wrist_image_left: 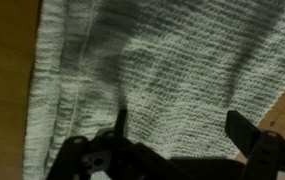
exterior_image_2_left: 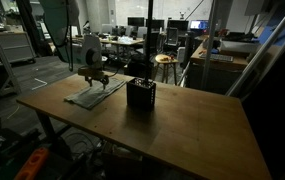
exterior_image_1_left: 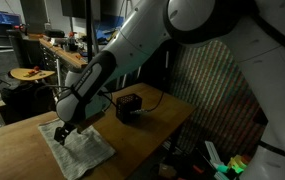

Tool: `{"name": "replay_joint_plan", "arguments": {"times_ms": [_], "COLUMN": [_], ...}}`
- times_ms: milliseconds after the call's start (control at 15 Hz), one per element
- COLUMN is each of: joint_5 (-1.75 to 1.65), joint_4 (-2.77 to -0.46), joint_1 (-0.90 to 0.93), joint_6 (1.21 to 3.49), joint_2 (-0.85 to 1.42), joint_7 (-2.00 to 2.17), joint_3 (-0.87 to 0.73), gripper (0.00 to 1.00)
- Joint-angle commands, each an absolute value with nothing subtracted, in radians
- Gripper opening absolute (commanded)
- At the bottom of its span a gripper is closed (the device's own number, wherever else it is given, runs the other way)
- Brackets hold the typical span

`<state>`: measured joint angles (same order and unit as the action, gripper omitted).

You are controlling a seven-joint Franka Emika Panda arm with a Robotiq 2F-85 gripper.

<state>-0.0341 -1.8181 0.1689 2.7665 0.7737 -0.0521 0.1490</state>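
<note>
- Gripper [wrist_image_left: 182,125] jaws spread wide, nothing between them; both fingers [wrist_image_left: 122,120] show at the bottom of the wrist view.
- It points down over the towel [wrist_image_left: 162,60], very close. Can't tell whether the tips touch the fabric.
- Towel [exterior_image_1_left: 82,145] is pale grey-white with a waffle weave. It lies flat and slightly rumpled on the table [exterior_image_1_left: 22,150], near the corner in an exterior view.
- In the wrist view the towel's hemmed edge runs down the left, with bare wood beside it.
- Gripper [exterior_image_2_left: 95,80] sits over the towel [exterior_image_2_left: 90,93] in both exterior views, arm bent down from above.
- Black box [exterior_image_1_left: 129,106] stands upright on the same wooden table, near the towel but apart from it.
- Same box [exterior_image_2_left: 141,94] sits towards the middle of the table [exterior_image_2_left: 182,130].
- Behind that is a dim lab with benches and monitors.
</note>
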Motion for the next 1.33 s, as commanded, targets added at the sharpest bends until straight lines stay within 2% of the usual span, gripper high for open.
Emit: {"name": "replay_joint_plan", "arguments": {"times_ms": [0,267,333,400,533,1067,1133,1267], "joint_5": [-0.041,-0.041,-0.041,-0.039,-0.04,-0.039,-0.037,-0.031], "joint_4": [-1.77,-1.764,-1.767,-1.767,-1.768,-1.79,-1.792,-1.805], "joint_1": [0.165,0.166,0.165,0.165,0.166,0.175,0.175,0.172], "joint_6": [2.784,2.785,2.783,2.782,2.779,2.763,2.761,2.756], "joint_2": [0.83,0.843,0.842,0.841,0.841,0.818,0.816,0.805], "joint_7": [-0.078,-0.083,-0.084,-0.085,-0.084,-0.067,-0.064,-0.066], "joint_3": [0.151,0.151,0.153,0.154,0.154,0.146,0.147,0.157], "gripper": [1.0,1.0,0.94,0.73,0.69,0.07,0.02,0.0]}}
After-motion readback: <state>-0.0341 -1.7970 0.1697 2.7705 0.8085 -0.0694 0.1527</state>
